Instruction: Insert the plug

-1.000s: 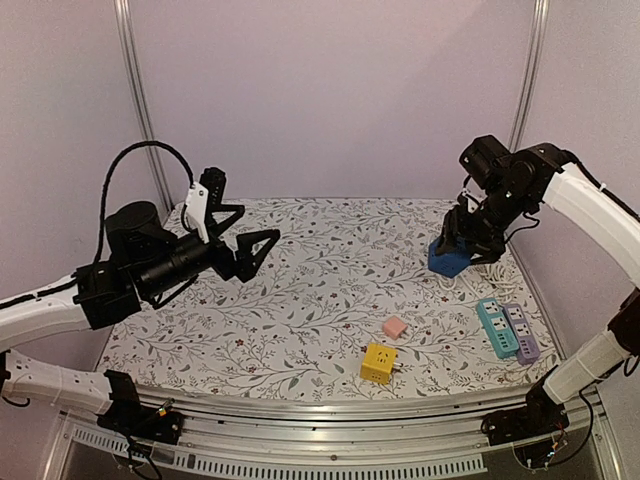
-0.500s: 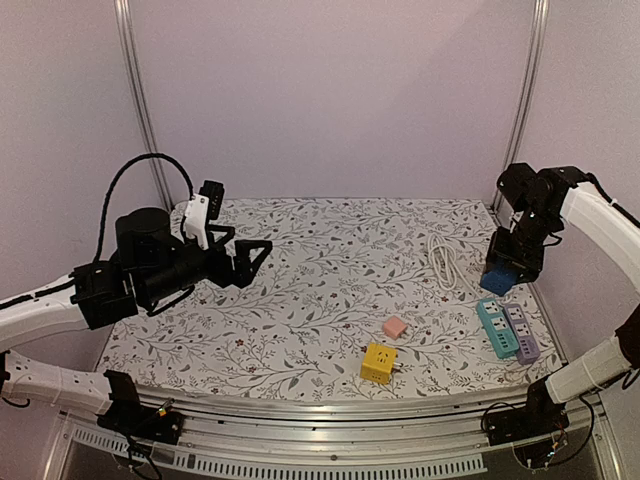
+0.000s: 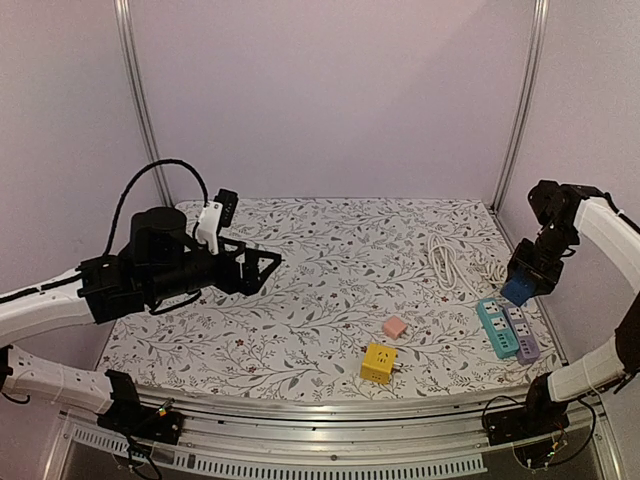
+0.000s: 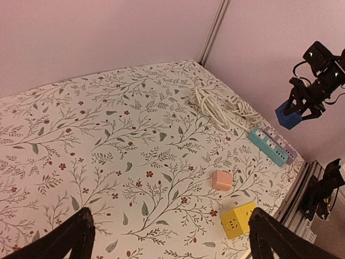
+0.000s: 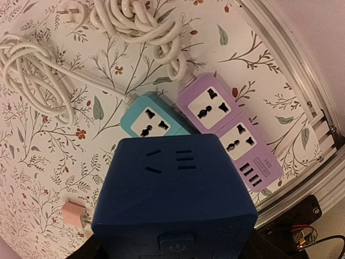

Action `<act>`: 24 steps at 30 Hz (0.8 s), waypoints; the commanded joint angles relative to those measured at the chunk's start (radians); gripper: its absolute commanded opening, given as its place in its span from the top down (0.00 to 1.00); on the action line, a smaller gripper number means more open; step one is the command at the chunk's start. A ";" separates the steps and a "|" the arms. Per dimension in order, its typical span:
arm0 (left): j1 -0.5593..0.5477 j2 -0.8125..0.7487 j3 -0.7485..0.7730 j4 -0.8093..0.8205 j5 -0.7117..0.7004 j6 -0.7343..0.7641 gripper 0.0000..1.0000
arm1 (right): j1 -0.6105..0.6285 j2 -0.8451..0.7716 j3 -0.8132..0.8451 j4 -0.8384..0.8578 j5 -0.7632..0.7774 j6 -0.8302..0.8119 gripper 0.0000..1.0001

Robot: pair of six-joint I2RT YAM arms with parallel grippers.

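The right gripper (image 3: 520, 284), clamped on a blue socket cube (image 5: 172, 189), has swung to the worktop's right edge above the teal power strip (image 3: 494, 326), seemingly poised to plug in, while the left gripper (image 3: 262, 270) gapes wide.

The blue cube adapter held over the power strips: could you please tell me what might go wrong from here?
The blue cube adapter in the right gripper hides much of the teal strip from the wrist camera, so alignment with a socket may be off. Both it and the purple strip lie by the table edge; an off-centre push might slide them.
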 commanded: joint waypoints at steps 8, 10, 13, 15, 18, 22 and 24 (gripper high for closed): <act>-0.024 0.222 0.167 -0.131 0.156 -0.207 0.01 | -0.156 0.103 -0.029 0.159 -0.253 -0.095 1.00; -0.040 0.262 0.192 -0.157 0.160 -0.216 0.01 | -0.171 0.123 -0.029 0.167 -0.286 -0.107 1.00; -0.057 0.291 0.199 -0.161 0.160 -0.249 0.00 | -0.179 0.162 -0.023 0.156 -0.296 -0.124 1.00; -0.067 0.303 0.198 -0.157 0.159 -0.259 0.01 | -0.180 0.174 -0.023 0.156 -0.298 -0.131 1.00; -0.079 0.307 0.191 -0.153 0.151 -0.259 0.01 | -0.182 0.185 -0.023 0.153 -0.293 -0.134 1.00; -0.083 0.308 0.183 -0.150 0.144 -0.252 0.01 | -0.183 0.198 -0.018 0.152 -0.291 -0.140 1.00; -0.083 0.308 0.182 -0.150 0.143 -0.245 0.01 | -0.185 0.201 -0.014 0.147 -0.287 -0.144 1.00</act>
